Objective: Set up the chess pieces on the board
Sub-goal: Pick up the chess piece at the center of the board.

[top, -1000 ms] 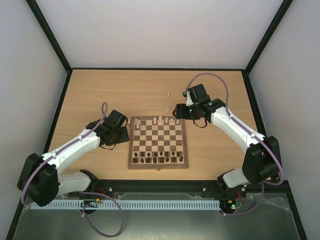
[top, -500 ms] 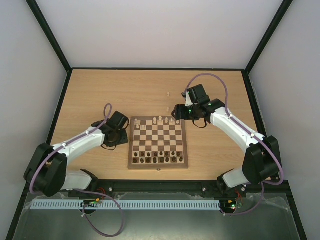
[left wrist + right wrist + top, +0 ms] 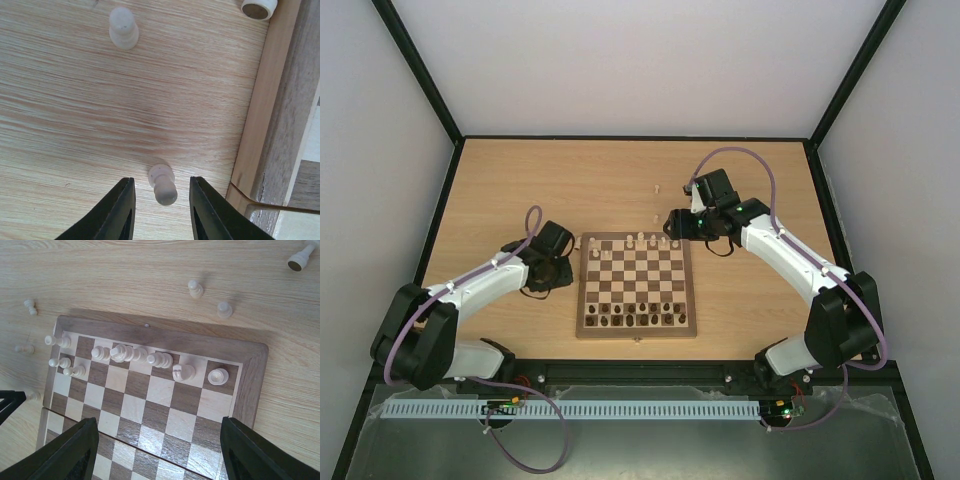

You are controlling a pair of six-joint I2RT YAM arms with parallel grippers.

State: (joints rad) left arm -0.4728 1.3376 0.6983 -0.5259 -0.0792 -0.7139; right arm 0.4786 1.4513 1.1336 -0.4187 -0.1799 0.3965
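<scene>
The board (image 3: 692, 290) lies mid-table. Several cream chess pieces (image 3: 640, 241) stand on its far rows and dark pieces (image 3: 635, 318) on its near rows. My left gripper (image 3: 563, 266) is low over the table just left of the board. In the left wrist view it (image 3: 162, 192) is open, with a cream pawn (image 3: 162, 184) between the fingers, not touching either. My right gripper (image 3: 672, 222) hovers over the board's far right corner. In the right wrist view it (image 3: 159, 427) is wide open and empty above the cream rook (image 3: 218, 376) and knight (image 3: 184, 372).
Loose cream pieces lie on the table beyond the board (image 3: 660, 188), seen in the right wrist view as two pawns (image 3: 195, 289) and a tipped piece (image 3: 299, 260). Left of the board's border (image 3: 260, 110) stand another pawn (image 3: 123, 27) and a piece (image 3: 259, 7).
My left arm has swung its elbow a little inward and kept the gripper near the board's left edge. The right gripper has hardly moved.
</scene>
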